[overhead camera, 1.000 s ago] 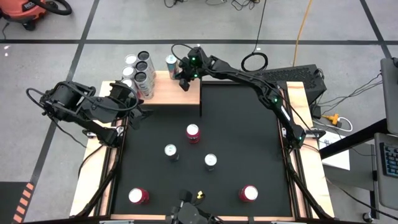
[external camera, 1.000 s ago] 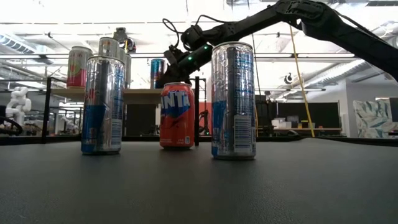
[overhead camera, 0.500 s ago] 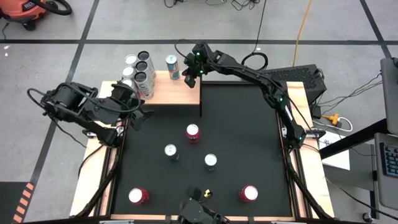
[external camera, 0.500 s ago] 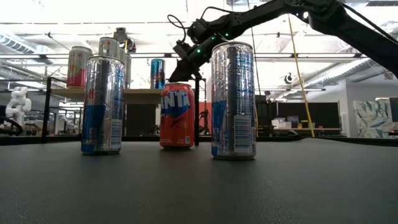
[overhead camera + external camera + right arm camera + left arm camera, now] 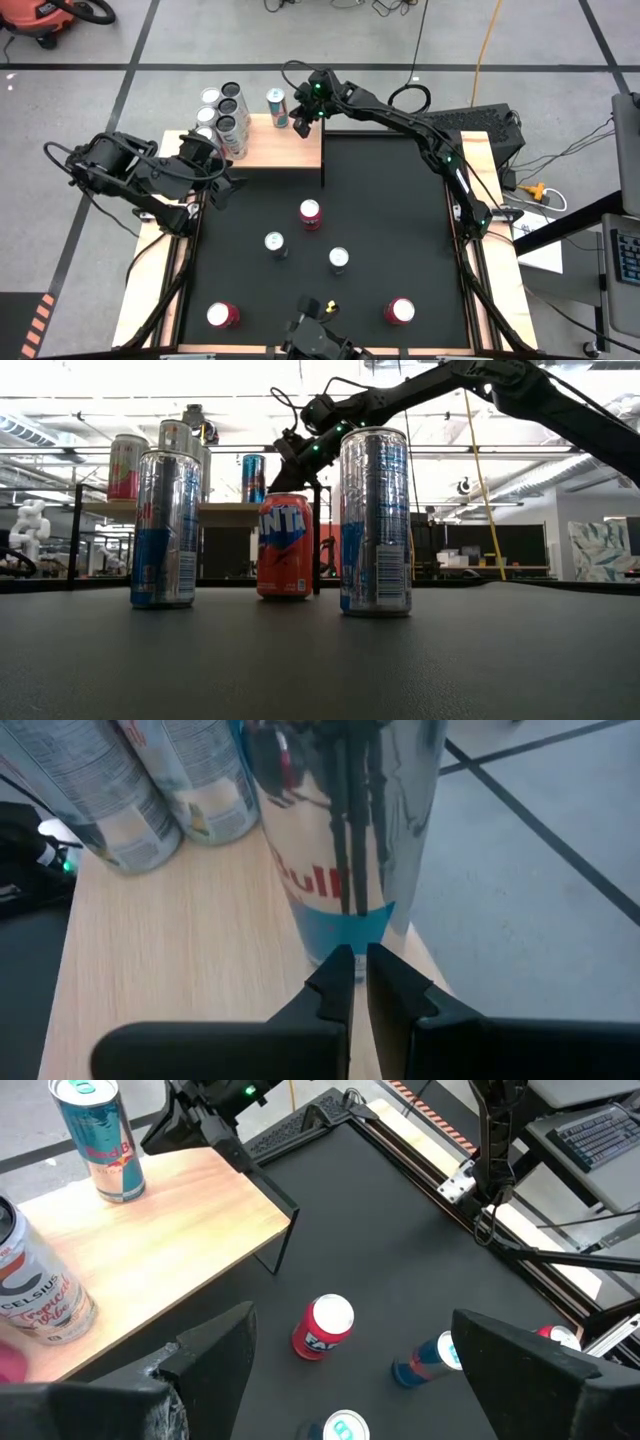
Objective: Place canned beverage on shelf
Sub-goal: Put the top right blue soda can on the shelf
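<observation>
The blue can [image 5: 277, 107] stands upright on the shelf [image 5: 285, 150]; the right gripper [image 5: 301, 124], pressed together and holding nothing, sits just beside it, probably not touching.

Down at table level you get three cans up front on the black mat [image 5: 320, 660]: a tall silver and blue can [image 5: 166, 528] on the left, an orange Fanta can [image 5: 285, 546] behind in the middle, and a tall silver can [image 5: 375, 520] on the right. Behind them the shelf [image 5: 215, 510] holds more cans, including a blue can [image 5: 254, 478]. The right gripper [image 5: 285, 472], fingers pressed together, hangs just beside that blue can.
</observation>
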Controlling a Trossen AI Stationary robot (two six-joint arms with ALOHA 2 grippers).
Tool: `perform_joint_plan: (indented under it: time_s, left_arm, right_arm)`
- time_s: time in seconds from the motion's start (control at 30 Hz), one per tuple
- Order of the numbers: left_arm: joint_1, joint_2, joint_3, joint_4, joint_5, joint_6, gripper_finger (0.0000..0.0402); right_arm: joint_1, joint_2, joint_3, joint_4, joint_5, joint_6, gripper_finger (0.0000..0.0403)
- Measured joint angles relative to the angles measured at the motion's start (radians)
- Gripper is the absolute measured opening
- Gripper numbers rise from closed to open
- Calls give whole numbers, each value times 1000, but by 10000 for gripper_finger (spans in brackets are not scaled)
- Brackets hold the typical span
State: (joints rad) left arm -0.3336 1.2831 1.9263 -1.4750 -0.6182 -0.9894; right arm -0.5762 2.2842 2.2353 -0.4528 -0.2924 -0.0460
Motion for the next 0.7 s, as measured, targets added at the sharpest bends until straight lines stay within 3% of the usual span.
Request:
perform_joint_plan:
  time_s: [0.7]
  left_arm:
    - [0, 0, 0, 0, -3, -3, 338]
  right_arm:
    - [3, 0, 0, 40, -1, 1, 10]
